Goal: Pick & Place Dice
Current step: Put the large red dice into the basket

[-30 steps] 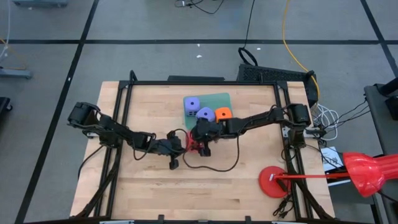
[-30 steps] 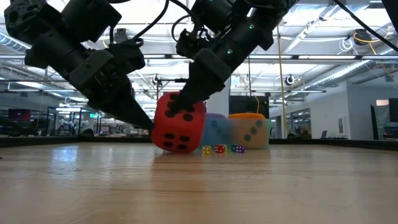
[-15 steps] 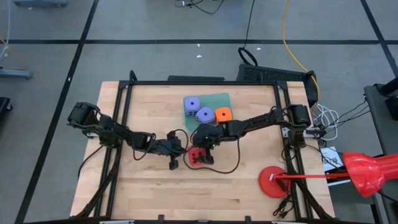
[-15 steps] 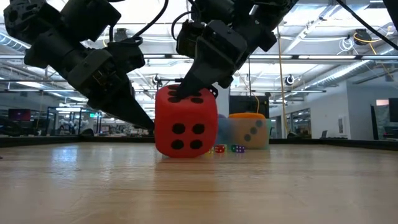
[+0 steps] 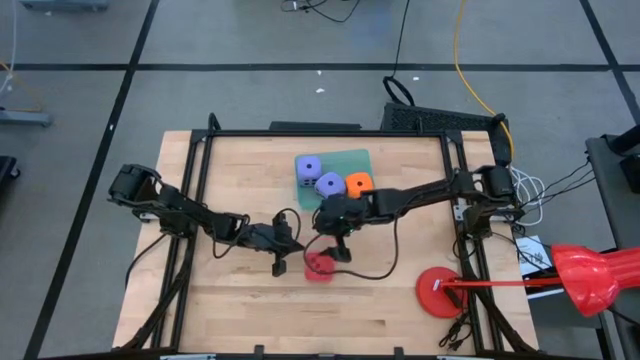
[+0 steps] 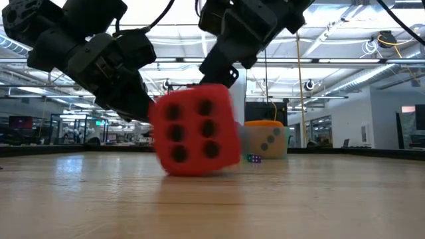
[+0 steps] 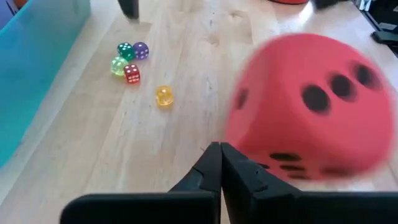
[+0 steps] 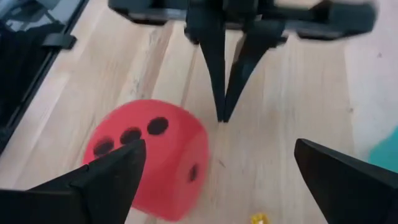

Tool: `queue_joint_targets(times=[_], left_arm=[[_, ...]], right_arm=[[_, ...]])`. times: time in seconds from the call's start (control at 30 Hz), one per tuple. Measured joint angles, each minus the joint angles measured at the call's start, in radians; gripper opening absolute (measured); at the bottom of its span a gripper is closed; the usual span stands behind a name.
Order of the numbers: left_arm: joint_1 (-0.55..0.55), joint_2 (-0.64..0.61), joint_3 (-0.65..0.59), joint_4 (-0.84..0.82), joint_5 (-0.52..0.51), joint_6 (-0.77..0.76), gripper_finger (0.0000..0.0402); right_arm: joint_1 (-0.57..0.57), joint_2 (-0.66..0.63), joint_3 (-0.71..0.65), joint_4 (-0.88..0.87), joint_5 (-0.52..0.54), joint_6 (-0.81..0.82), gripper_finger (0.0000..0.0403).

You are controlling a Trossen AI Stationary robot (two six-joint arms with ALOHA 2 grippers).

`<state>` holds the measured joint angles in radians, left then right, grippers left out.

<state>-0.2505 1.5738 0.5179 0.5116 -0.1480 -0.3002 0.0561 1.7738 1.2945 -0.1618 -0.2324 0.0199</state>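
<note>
Prob. an open-plan robotics lab/workshop: exposed ceiling trusses [image 6: 345, 33] w/ strip lights, taped grey floor [image 5: 250, 40], loose cables [image 5: 470, 60], wooden bench [image 5: 400, 290].

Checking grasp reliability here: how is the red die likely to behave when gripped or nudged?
The red die looks soft with rounded corners, so it probably squashes under the fingers and tumbles when nudged. It seems light for its bulk. Its blur beside the open right gripper suggests it is rolling.

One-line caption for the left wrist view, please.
Shut left gripper beside a soft red cube die on the wooden table, five tiny translucent dice beyond.
</note>
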Motion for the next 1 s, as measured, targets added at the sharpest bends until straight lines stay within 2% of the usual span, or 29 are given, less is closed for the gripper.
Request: queue_joint_targets(times=[0.27, 0.37, 0.47, 0.57, 0.63, 0.73, 0.87, 1.0], left_arm=[[-0.012, -0.011, 0.000, -0.048, -0.006, 0.034, 0.0024], [-0.025, -0.054, 0.000, -0.092, -0.015, 0.054, 0.0015], [-0.043, -0.124, -0.001, -0.159, -0.036, 0.054, 0.0004], [-0.072, -0.197, -0.001, -0.217, -0.038, 0.044, 0.0013], [-0.095, -0.234, -0.001, -0.233, -0.037, 0.037, 0.0021], [-0.127, -0.255, -0.001, -0.236, -0.036, 0.037, 0.0024], [-0.155, -0.258, -0.001, -0.242, -0.036, 0.049, 0.0012], [-0.158, -0.258, -0.001, -0.256, -0.049, 0.055, 0.0004]], right_arm=[[0.090, -0.017, 0.001, -0.066, 0.209, -0.120, 0.0400], [0.123, -0.020, 0.002, -0.082, 0.258, -0.070, 0.0390], [0.153, -0.019, 0.002, -0.116, 0.239, -0.032, 0.0366], [0.189, -0.019, 0.002, -0.117, 0.176, -0.028, 0.0345], [0.216, -0.019, 0.002, -0.101, 0.194, -0.033, 0.0342], [0.241, -0.019, 0.002, -0.090, 0.225, -0.041, 0.0356], [0.240, -0.019, 0.002, -0.089, 0.177, 0.049, 0.0393], [0.220, -0.019, 0.002, -0.086, 0.127, 0.100, 0.0396]])
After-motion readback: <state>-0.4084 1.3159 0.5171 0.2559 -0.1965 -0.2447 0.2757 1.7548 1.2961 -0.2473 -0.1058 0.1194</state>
